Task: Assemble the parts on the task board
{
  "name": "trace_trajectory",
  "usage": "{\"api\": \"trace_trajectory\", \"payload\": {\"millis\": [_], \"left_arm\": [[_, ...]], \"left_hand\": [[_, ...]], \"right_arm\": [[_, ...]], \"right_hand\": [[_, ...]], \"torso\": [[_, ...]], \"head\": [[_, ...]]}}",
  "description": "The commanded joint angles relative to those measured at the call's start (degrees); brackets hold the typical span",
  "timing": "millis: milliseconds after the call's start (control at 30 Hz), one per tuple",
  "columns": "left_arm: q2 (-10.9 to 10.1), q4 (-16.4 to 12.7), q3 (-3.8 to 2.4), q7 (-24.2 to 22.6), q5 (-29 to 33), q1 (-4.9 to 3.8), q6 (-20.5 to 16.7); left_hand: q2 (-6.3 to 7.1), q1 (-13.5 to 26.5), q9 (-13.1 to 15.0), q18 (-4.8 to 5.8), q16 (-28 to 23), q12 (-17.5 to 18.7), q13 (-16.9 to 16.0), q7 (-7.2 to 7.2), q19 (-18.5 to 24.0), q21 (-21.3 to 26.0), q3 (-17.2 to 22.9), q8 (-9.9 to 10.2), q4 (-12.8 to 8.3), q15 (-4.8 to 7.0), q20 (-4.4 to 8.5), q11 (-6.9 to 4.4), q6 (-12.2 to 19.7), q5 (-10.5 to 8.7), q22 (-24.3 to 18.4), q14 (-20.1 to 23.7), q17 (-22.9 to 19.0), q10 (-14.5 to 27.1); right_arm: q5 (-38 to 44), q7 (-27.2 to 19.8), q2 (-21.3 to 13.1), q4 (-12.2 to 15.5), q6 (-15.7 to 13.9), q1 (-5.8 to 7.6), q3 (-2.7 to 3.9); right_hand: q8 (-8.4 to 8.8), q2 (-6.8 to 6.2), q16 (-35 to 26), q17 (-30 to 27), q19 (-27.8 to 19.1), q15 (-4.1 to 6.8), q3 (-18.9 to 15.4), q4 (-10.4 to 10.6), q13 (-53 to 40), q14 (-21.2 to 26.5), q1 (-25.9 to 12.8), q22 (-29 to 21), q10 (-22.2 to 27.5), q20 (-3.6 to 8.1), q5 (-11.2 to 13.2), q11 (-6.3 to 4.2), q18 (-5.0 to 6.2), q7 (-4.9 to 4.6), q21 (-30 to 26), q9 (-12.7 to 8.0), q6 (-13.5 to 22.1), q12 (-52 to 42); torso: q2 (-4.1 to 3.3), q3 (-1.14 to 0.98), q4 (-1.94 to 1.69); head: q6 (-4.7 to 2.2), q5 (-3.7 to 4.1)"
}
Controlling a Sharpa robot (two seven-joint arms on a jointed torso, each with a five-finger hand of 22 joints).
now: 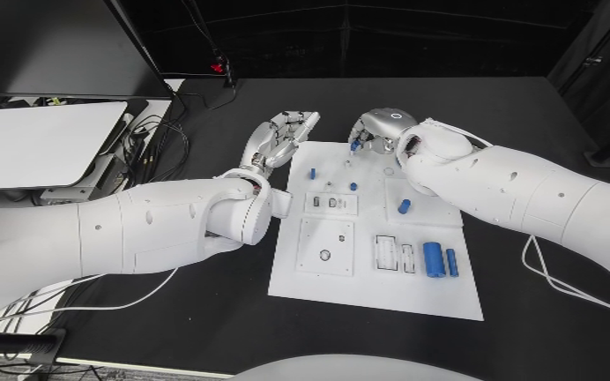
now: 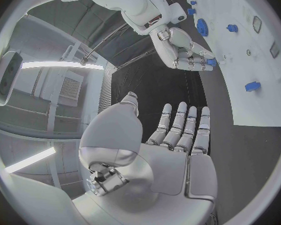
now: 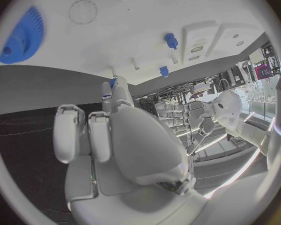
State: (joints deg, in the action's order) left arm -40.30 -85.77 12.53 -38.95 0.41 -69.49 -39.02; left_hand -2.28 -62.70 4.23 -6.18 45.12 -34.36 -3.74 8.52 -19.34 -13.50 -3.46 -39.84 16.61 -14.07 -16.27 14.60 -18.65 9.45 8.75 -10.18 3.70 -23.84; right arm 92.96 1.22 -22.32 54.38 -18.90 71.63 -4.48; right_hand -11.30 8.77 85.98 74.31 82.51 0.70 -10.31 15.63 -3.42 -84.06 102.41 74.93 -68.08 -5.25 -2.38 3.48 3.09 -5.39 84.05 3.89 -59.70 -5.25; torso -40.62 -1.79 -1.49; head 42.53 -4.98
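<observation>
Nearest the head camera, at 6 o'clock, lies the near edge of the white board (image 1: 382, 297) on the black worktop (image 1: 534, 108). Two blue cylinders (image 1: 434, 259) lie side by side on the board's near right part, beside two outlined rectangular slots (image 1: 385, 253). A square inset plate (image 1: 327, 246) with a small central hole sits at the near left of the board. A smaller blue part (image 1: 405, 206) lies at about 3 o'clock of the board's middle. Two small blue pegs (image 1: 311, 172) stand on the far part of the board, toward 12 o'clock.

Left hand (image 1: 282, 137) hovers at the board's far left corner, at about 11 o'clock, off the board edge. Its wrist view shows the fingers (image 2: 181, 122) straight, apart and holding nothing.

Right hand (image 1: 379, 125) is at the board's far edge, at about 12 o'clock. The left wrist view shows this hand (image 2: 181, 47) pinching a small blue part (image 2: 211, 62) at its fingertips, just over the board edge. In the right wrist view a blue tip (image 3: 113, 83) shows between the fingers (image 3: 118, 95), and a blue gear (image 3: 22, 35) lies on the board.

A monitor (image 1: 57, 138) stands off the worktop at 9 o'clock, with cables beside it.
</observation>
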Motion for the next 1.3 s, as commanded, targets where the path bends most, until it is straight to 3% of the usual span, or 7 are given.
{"api": "trace_trajectory", "payload": {"millis": [33, 533, 1300], "left_arm": [[0.0, -0.03, -0.07, -17.97, -0.39, -0.12, 0.54], [0.09, 0.0, -0.07, -17.94, -0.39, -0.13, 0.59], [0.11, 0.14, -0.07, -17.74, -0.39, -0.14, 0.61]], "left_hand": [[-0.45, -0.33, -0.08, -0.18, 0.15, -0.25, 0.02, 8.28, -0.18, -0.23, -0.32, -0.25, 0.05, -0.06, -0.13, 0.04, -0.46, 0.34, 0.05, -0.38, -0.01, -0.15], [-0.45, -0.33, -0.08, -0.18, 0.15, -0.25, 0.02, 8.28, -0.18, -0.23, -0.32, -0.25, 0.05, -0.06, -0.13, 0.04, -0.46, 0.34, 0.05, -0.38, -0.01, -0.15], [-0.64, -0.56, -0.13, -0.14, 0.15, -0.28, 0.02, 8.29, -0.16, -0.27, -0.39, -0.25, 0.05, -0.1, -0.14, 0.06, -0.47, 0.47, 0.06, -0.39, 0.0, -0.13]], "right_arm": [[0.41, -0.07, 0.47, -0.55, 0.34, 0.06, 0.05], [0.42, 0.19, 1.85, -3.34, 0.33, -0.71, 0.06], [0.42, 0.17, 2.37, -3.75, 1.71, -1.05, 0.07]], "right_hand": [[-0.21, 0.06, 0.03, -0.02, -0.17, -0.45, 0.05, 0.17, -0.03, -3.33, 0.51, 2.42, -0.26, -0.4, -0.34, 0.34, -0.07, -1.27, 0.03, 0.13, -1.1, 0.29], [-0.05, 0.02, 0.04, 0.02, -0.15, -0.48, 0.08, 0.24, -0.02, -3.33, 0.56, 2.47, -0.18, -0.43, -0.34, 0.39, -0.08, -1.31, 0.05, 0.1, -1.04, 0.55], [0.92, -0.27, -0.03, -0.19, -0.2, -0.6, -0.04, 0.69, -0.02, -3.28, 0.3, 2.46, 0.29, -0.57, -0.33, 0.5, -0.07, -1.41, 0.01, -0.06, -0.28, 1.56]], "torso": [[-0.04, 0.03, -0.01], [-0.06, 0.02, -0.09], [-0.03, 0.08, 0.02]], "head": [[-0.02, -0.04], [0.22, -0.43], [0.47, -0.54]]}}
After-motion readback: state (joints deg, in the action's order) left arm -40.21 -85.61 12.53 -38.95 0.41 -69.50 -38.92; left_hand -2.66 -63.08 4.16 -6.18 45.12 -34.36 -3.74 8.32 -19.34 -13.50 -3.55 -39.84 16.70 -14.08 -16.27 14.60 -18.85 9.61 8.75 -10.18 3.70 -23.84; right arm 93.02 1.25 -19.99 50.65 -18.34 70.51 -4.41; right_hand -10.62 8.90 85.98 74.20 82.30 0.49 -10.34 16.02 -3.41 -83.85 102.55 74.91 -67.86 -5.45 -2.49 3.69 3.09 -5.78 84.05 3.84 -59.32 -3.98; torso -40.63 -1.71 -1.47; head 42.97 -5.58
